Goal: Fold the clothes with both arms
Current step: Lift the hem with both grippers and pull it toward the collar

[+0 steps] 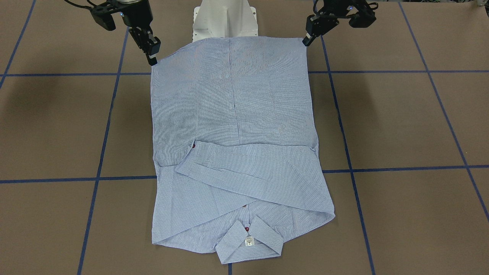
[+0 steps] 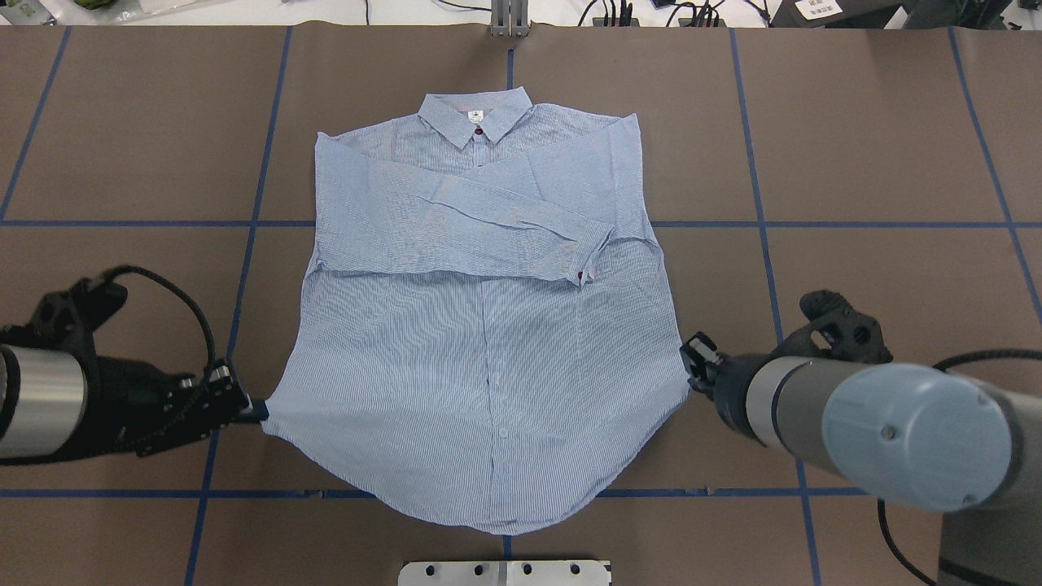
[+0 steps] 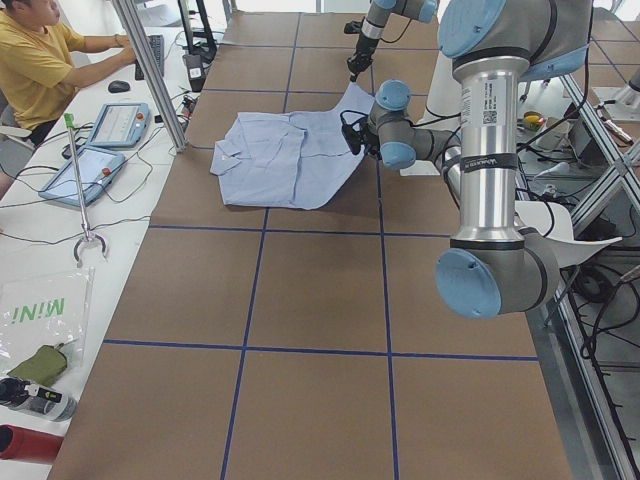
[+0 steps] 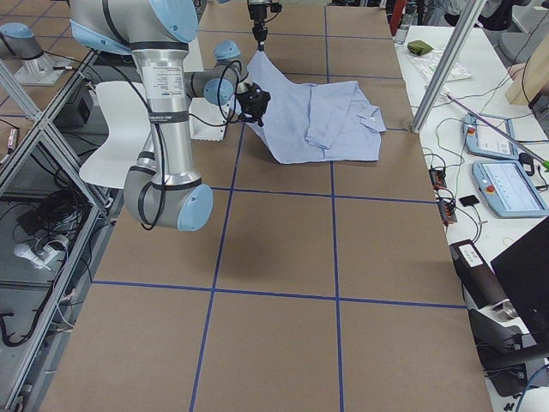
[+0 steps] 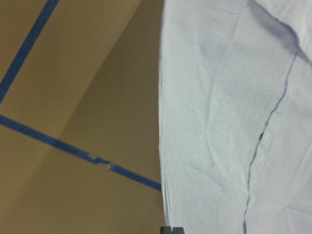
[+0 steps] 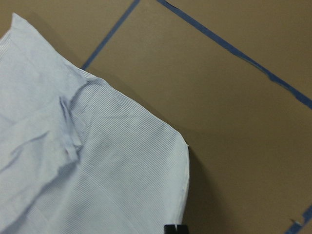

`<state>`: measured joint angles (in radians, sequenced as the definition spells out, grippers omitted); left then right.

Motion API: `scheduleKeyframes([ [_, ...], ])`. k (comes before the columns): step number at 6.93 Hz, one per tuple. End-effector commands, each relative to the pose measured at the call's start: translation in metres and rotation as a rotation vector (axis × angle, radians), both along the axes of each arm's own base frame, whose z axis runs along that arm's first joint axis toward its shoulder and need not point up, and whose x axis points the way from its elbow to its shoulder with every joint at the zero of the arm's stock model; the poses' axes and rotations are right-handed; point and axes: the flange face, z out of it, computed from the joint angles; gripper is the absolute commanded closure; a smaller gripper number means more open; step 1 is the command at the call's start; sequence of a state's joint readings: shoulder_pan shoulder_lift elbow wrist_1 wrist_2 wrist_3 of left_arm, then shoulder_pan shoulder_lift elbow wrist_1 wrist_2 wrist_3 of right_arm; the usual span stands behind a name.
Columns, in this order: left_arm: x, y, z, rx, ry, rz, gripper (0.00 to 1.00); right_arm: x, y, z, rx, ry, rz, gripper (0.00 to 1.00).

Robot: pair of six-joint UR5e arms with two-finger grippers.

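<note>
The light blue striped shirt (image 2: 488,366) lies front up on the brown table, collar (image 2: 476,118) at the far end and both sleeves folded across the chest. My left gripper (image 2: 254,409) is shut on the hem corner on its side. My right gripper (image 2: 690,360) is shut on the opposite hem edge. In the front-facing view the left gripper (image 1: 306,41) and right gripper (image 1: 153,61) hold the hem end of the shirt (image 1: 233,114) stretched between them. Both side views show that end of the shirt (image 3: 340,120) raised off the table. Each wrist view shows cloth running down to the fingertips.
The white pedestal base (image 2: 505,572) sits at the near table edge, just behind the hem. Blue tape lines (image 2: 244,224) grid the tabletop. A person (image 3: 40,60) sits at a side bench with tablets (image 3: 85,170) and cables beyond the table's far edge.
</note>
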<state>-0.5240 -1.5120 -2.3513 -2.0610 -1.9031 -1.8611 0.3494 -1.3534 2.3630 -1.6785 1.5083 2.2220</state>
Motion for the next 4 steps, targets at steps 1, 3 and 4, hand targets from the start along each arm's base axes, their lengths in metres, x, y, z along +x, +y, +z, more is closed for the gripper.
scheduleKeyframes([
  [1,-0.032,-0.078,-0.011,-0.017,0.005,-0.099,1.00,0.049,-0.059,-0.035,-0.012,-0.089,0.116,1.00],
  [3,-0.052,-0.148,-0.025,-0.015,-0.039,-0.168,1.00,0.077,-0.087,-0.041,0.009,-0.098,0.212,1.00],
  [4,-0.054,-0.175,-0.024,-0.021,-0.055,-0.194,1.00,0.079,-0.100,-0.043,0.022,-0.093,0.253,1.00],
])
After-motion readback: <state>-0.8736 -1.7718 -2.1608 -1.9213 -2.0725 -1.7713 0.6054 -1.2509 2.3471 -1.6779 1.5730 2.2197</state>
